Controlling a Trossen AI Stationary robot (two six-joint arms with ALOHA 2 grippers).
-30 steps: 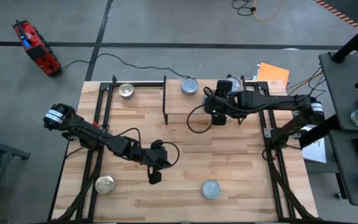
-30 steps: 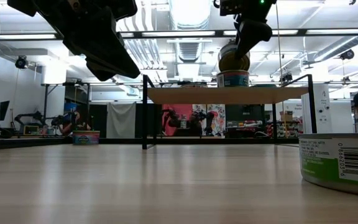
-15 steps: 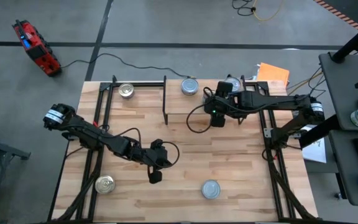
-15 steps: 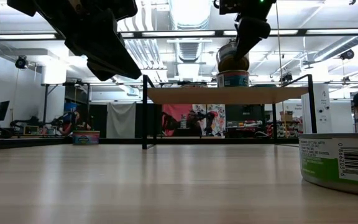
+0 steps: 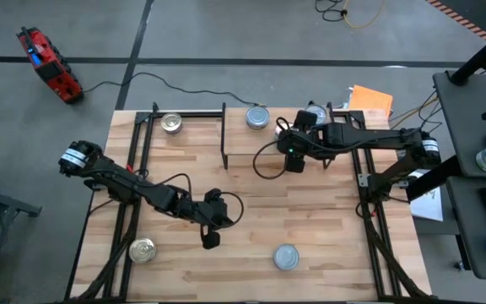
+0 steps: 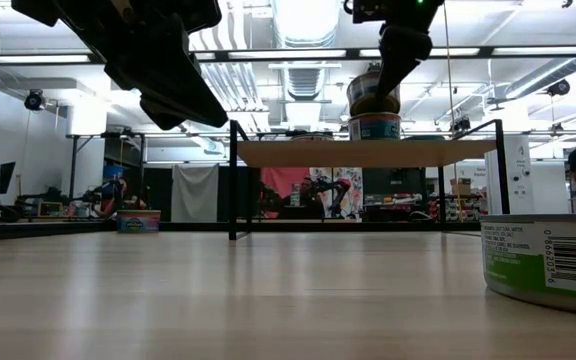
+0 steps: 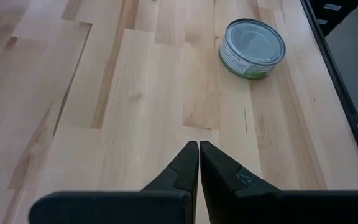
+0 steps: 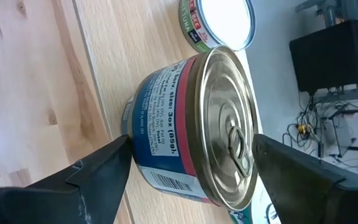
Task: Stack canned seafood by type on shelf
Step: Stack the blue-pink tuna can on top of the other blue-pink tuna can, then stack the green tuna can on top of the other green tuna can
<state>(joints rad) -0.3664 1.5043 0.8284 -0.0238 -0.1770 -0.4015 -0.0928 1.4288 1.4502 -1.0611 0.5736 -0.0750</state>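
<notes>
Though fingers (image 8: pixel 98 174) flank tin (image 8: pixel 191 124), contact unclear.

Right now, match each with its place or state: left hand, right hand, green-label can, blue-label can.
1 left hand
2 right hand
3 green-label can
4 blue-label can

A atop another can on the shelf
B shut, above the tabletop
C at the shelf's stack
D standing on the tabletop

Pairs: 1-B, 2-C, 3-D, 4-A
</notes>
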